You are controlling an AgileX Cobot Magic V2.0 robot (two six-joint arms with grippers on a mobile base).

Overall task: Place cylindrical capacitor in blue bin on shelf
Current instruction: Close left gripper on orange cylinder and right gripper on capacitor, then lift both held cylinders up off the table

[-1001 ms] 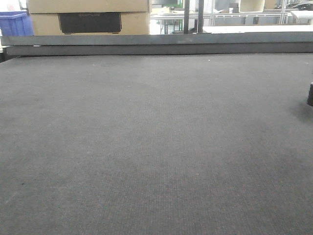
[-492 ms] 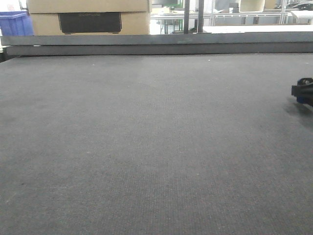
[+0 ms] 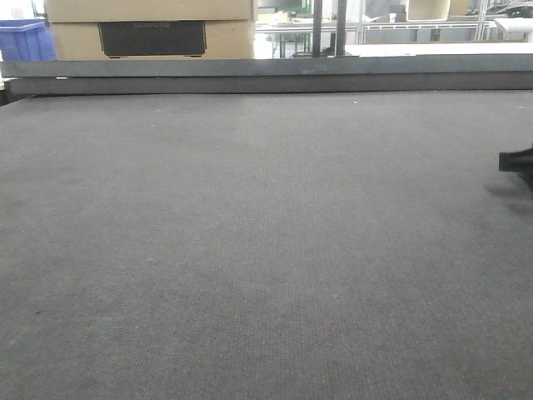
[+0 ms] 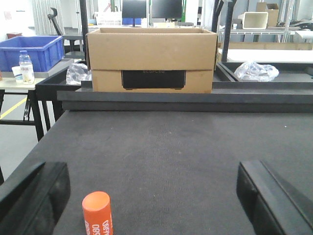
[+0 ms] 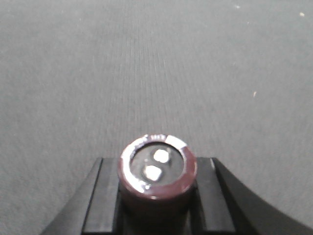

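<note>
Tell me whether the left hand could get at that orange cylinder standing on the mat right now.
Probably yes. The orange cylinder stands upright on the mat, already between the left hand's open fingers, with nothing else near it. It sits off-centre, so the hand might need a small sideways shift first.

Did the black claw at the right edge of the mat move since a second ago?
Barely. The right claw was already at the right edge of the grey mat, and now has the cylindrical capacitor between its fingers.

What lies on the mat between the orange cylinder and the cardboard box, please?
Nothing: the left wrist view shows bare grey mat from the orange cylinder to the dark ledge before the cardboard box.
</note>
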